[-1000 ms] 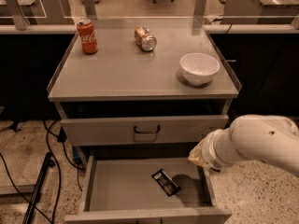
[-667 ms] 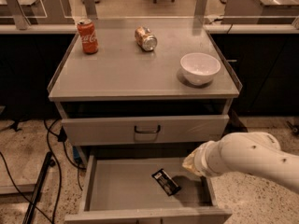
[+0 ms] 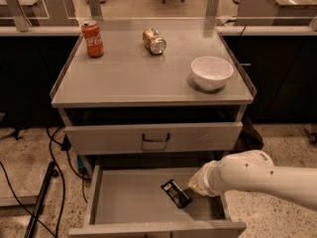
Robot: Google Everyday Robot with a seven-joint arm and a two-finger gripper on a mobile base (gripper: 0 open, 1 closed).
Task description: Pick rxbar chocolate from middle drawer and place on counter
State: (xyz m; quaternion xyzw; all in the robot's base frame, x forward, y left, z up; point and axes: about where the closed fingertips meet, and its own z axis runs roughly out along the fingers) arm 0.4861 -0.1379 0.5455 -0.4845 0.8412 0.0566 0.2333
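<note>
Black rxbar chocolate [image 3: 176, 193] lies in middle drawer [image 3: 126, 202], pincer [image 3: 193, 188] just beside, its spread unseen.

Even, warm overhead light falls on the broad grey metal surface [image 3: 148, 78], where the round white bowl [image 3: 212, 72] casts a soft shadow at its base. The wide grey metal middle drawer [image 3: 129, 207] lies dimmer; the gripper [image 3: 194, 186], low at its right side, darkens the floor beneath.

Smooth plastic gripper [image 3: 192, 187] over metal drawer [image 3: 126, 200]
</note>
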